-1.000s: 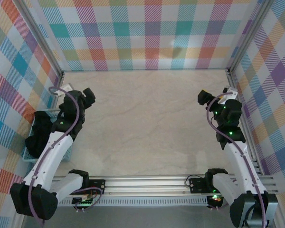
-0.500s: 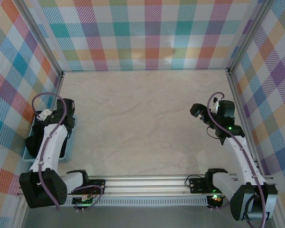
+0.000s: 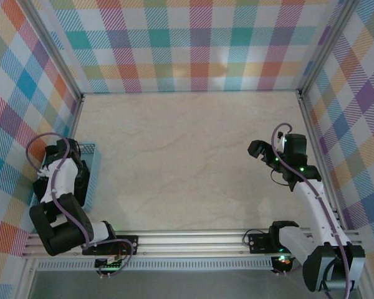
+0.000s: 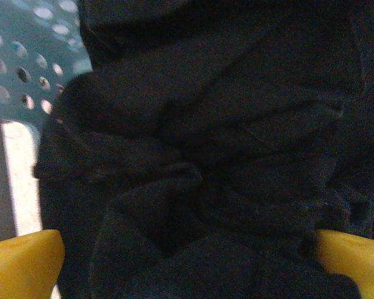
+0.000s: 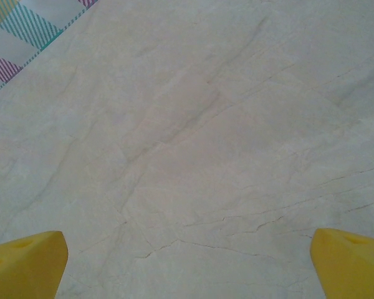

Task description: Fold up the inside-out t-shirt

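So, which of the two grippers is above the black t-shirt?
The left gripper: its open jaws hang over the t-shirt in the blue basket; the right gripper hangs over the marbled table.

Overhead view from high behind the near edge of the table (image 3: 187,156), looking down and forward across its whole surface to the plaid walls (image 3: 199,43). Left wrist view, very close and dim, faces into the teal basket (image 4: 25,62) at what is probably the inside-out t-shirt (image 4: 206,156). Right wrist view looks down at the marbled tabletop from nearby, sharing that surface and a strip of wall with the overhead view.
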